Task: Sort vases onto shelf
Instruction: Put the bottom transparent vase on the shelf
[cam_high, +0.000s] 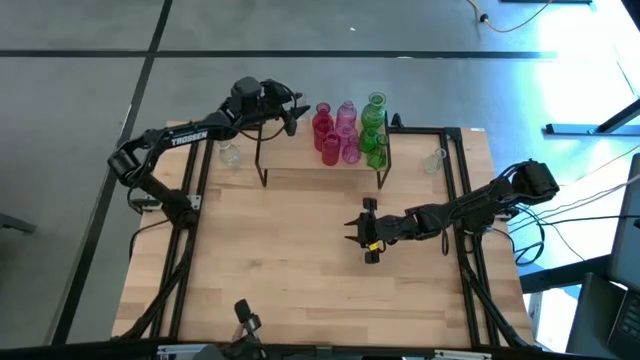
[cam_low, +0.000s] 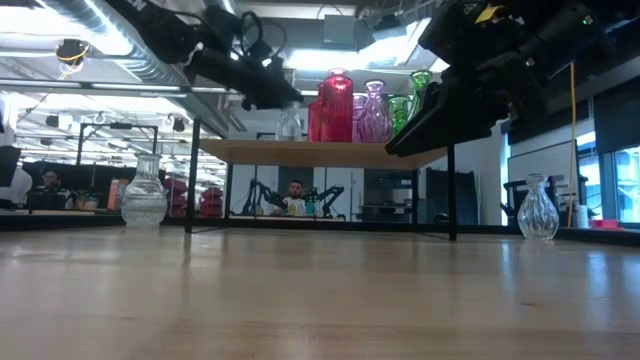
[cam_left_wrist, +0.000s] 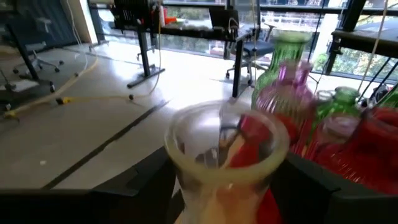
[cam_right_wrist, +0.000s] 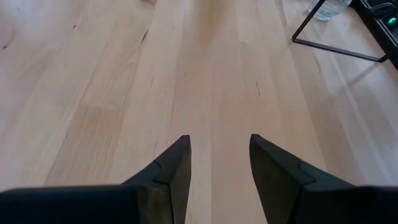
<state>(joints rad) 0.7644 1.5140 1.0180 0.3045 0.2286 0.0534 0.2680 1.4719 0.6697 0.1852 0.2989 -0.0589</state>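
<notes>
Right, here is what I am seeing, placing everything by the shelf (cam_high: 325, 172).
Shelf: it is standing at the far side of the table (cam_high: 300, 270), a light board on thin black legs.
Left gripper (cam_high: 290, 112): I am watching it hover at the shelf's left end, above the board.
Clear vase at the left gripper (cam_left_wrist: 227, 163): its open mouth is sitting right between the two dark fingers (cam_left_wrist: 134, 186). In the low view this vase (cam_low: 290, 124) is standing upright on the shelf, just left of the red one.
Left gripper state: the fingers are flanking the vase on both sides; I cannot tell whether they are pressing on the glass or standing clear of it.
Coloured vases (cam_high: 350, 130): red, pink and green ones are clustering on the shelf's right half, close together.
Right gripper (cam_high: 368, 236): it is hanging over the bare table in front of the shelf, well apart from every vase, its fingers (cam_right_wrist: 174, 165) spread apart and holding nothing.
Loose clear vases: one (cam_high: 230, 155) is standing on the table just left of the shelf, another (cam_high: 436, 160) just right of it.
</notes>
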